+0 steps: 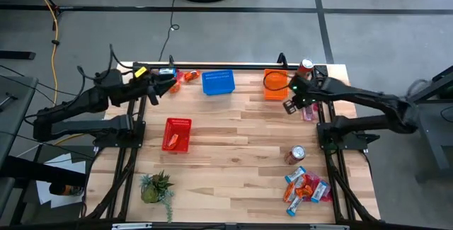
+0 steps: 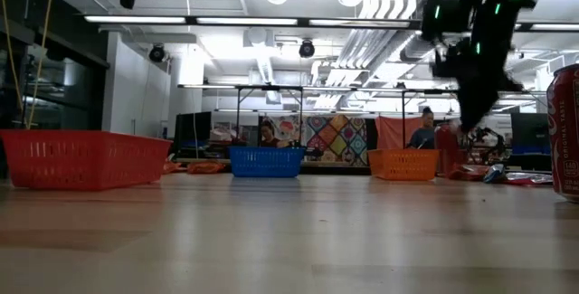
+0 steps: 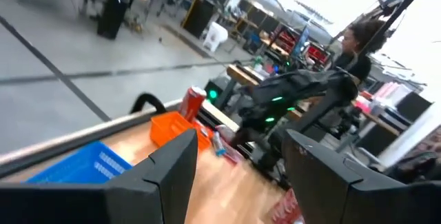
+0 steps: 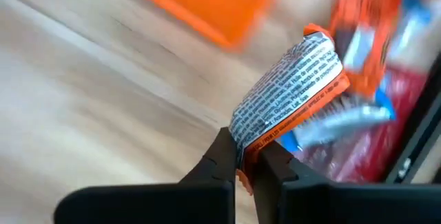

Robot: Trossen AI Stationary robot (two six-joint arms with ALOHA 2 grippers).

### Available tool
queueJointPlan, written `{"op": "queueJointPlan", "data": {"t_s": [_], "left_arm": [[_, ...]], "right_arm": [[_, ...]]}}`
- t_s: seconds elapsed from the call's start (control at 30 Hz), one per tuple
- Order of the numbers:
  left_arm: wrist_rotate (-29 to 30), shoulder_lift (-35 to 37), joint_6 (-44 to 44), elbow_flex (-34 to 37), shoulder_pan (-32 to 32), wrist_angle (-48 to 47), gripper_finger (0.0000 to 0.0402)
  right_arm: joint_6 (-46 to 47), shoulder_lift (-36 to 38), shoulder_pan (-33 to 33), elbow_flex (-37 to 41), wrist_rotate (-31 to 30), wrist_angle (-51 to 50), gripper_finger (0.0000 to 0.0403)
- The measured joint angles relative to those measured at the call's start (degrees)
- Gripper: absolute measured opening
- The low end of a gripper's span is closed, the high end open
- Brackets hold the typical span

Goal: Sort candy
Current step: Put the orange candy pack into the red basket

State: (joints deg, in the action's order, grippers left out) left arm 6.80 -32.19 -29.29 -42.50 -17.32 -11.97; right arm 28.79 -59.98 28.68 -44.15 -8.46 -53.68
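High view, right gripper [image 1: 291, 107]: is being held just beside the orange basket [image 1: 275, 84], near the table's [image 1: 233, 138] far right corner.
High view, left gripper [image 1: 172, 83]: is being held near the far edge, beside the blue basket [image 1: 218, 82].
High view, candy pile [image 1: 306, 185]: is being left at the near right, by a soda can [image 1: 295, 155]; a red basket [image 1: 177, 134] is seen mid-left.
Left wrist view, left gripper [image 3: 238, 176]: fingers are being kept wide apart, nothing between them.
Right wrist view, right gripper [image 4: 246, 156]: an orange candy wrapper [image 4: 289, 89] is being pinched at its end, above the wood.
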Motion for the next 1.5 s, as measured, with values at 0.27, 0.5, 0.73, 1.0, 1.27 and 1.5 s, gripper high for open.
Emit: {"op": "queueJointPlan", "data": {"t_s": [0.27, 0.5, 0.73, 1.0, 1.27, 1.5], "left_arm": [[-0.6, -3.8, 2.7, 0.0, 0.3, 1.7, 0.02], [-6.1, -18.2, 10.5, 0.0, 3.3, 21.7, 0.02], [-9.5, -31.5, 15.5, 0.0, 7.1, 42.4, 0.02], [-13.1, -38.6, 13.6, 0.0, 10.8, 49.6, 0.02], [-10.5, -40.2, 14.5, 0.0, 12.2, 49.6, 0.02], [-10.2, -40.1, 14.5, 0.0, 12.2, 49.6, 0.02]], "right_arm": [[-2.0, 9.1, -12.5, -9.2, 0.6, 18.8, 0.0004], [-11.8, 2.0, -22.1, -9.5, 1.1, 43.6, 0.0003], [-19.9, -8.4, -26.9, -9.5, 1.0, 63.9, 0.0003], [-27.7, -16.3, -29.2, -15.3, 1.0, 63.7, 0.0003], [-32.8, -21.9, -30.0, -22.4, 0.9, 56.1, 0.0003], [-33.4, -23.0, -30.0, -23.6, 1.3, 54.5, 0.0003]]}}
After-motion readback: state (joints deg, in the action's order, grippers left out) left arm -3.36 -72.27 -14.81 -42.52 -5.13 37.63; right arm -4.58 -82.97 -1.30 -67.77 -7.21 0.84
